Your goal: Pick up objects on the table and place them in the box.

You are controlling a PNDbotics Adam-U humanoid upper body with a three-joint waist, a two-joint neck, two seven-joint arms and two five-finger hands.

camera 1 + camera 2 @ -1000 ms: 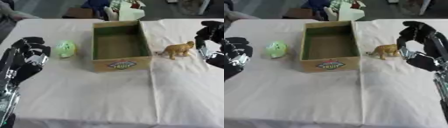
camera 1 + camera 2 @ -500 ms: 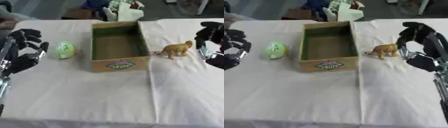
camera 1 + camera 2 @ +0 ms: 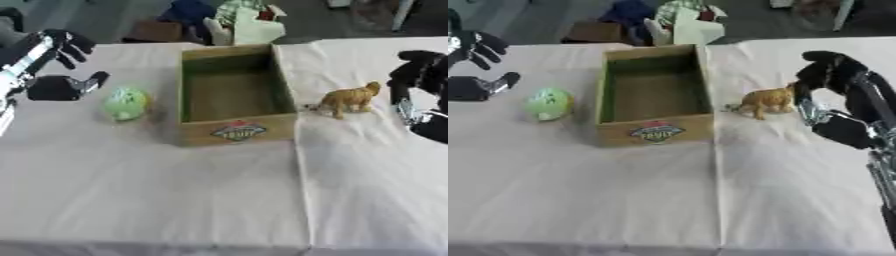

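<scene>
Box [image 3: 234,94] sits open-topped mid tabletop [image 3: 175,200], toward far edge, w/ fruit label on its near wall; inside looks bare. Green ball [image 3: 126,103] lies just left of box, not touching. Tan toy animal [image 3: 348,99] stands just right of box on the white cloth. Left hand [image 3: 54,75] hovers by left edge near ball, fingers spread open, holding nothing. Right hand [image 3: 837,100] is by right edge just beside the animal, fingers curled, nothing held.

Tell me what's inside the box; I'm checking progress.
Nothing shows inside the box: only its bare brown floor. The near wall hides a strip of floor. The lion and green ball lie outside.
</scene>
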